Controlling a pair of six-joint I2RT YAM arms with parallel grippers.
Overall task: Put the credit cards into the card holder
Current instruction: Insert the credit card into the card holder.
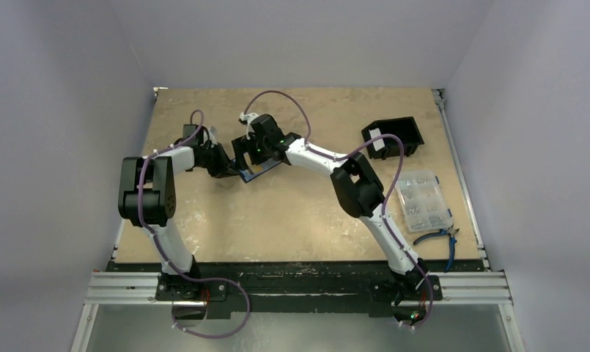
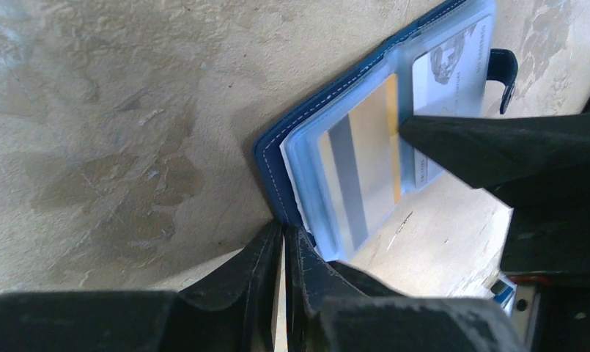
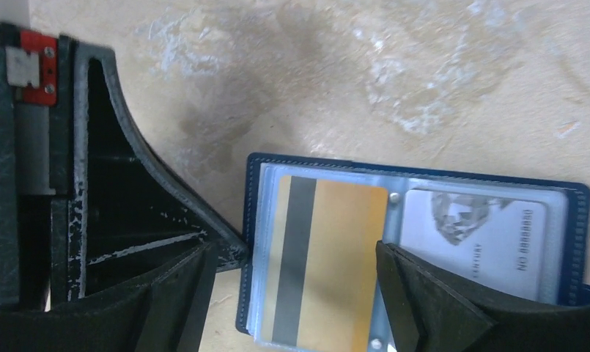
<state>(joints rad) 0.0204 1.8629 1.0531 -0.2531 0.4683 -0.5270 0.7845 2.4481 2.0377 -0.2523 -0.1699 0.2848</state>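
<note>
light: soft, even, from overhead | shadows: faint on surface (image 1: pixel 292 220) | glare: pale sheen on card holder (image 2: pixel 303 154) sleeves | focus: left hand (image 2: pixel 284 238) blurred at frame bottom | top view: slightly dim

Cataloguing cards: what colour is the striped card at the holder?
The card is gold, dark-grey stripe; right wrist view.

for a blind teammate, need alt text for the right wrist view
An open navy card holder lies on a tan table, a gold card with a dark stripe at its left clear sleeve, a silver card in the right one. The right gripper, open wide, straddles the gold card; the left gripper pinches the holder's left edge.
</note>
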